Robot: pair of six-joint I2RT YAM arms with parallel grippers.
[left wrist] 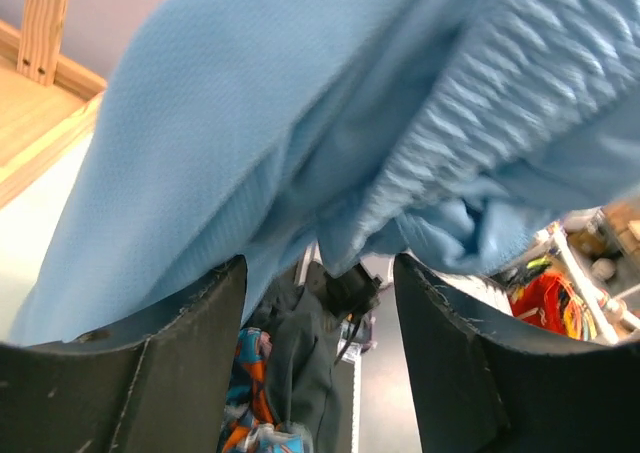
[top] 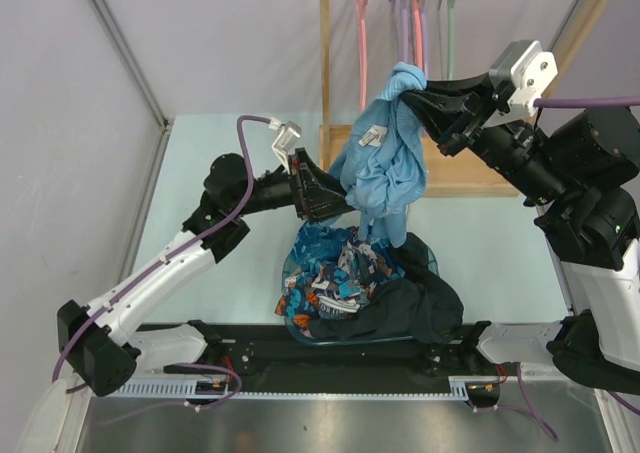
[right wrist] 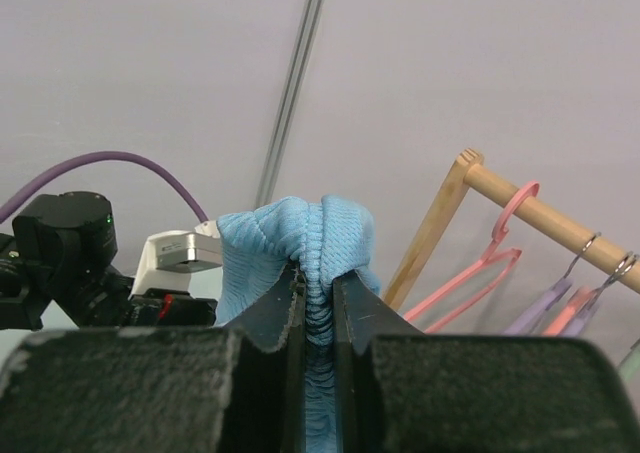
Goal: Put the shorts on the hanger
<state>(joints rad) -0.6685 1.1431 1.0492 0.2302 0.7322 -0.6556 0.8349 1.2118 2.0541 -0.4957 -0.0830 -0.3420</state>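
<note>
The light blue shorts (top: 385, 158) hang in the air in front of the wooden rack, bunched at the top. My right gripper (top: 412, 95) is shut on their ribbed waistband (right wrist: 320, 243), which is squeezed between its two fingers (right wrist: 320, 278). My left gripper (top: 335, 203) sits at the lower left edge of the shorts, jaws open. In the left wrist view the blue fabric (left wrist: 300, 123) drapes over and just above the fingertips (left wrist: 320, 273), and nothing is pinched. The sage hanger (top: 451, 43) hangs on the rail behind the shorts.
Pink hangers (top: 362, 33) and purple hangers (top: 405, 23) share the wooden rack (top: 325, 73). Below the shorts, a clear bin holds a blue-and-orange patterned garment (top: 335, 273) and a black garment (top: 420, 308).
</note>
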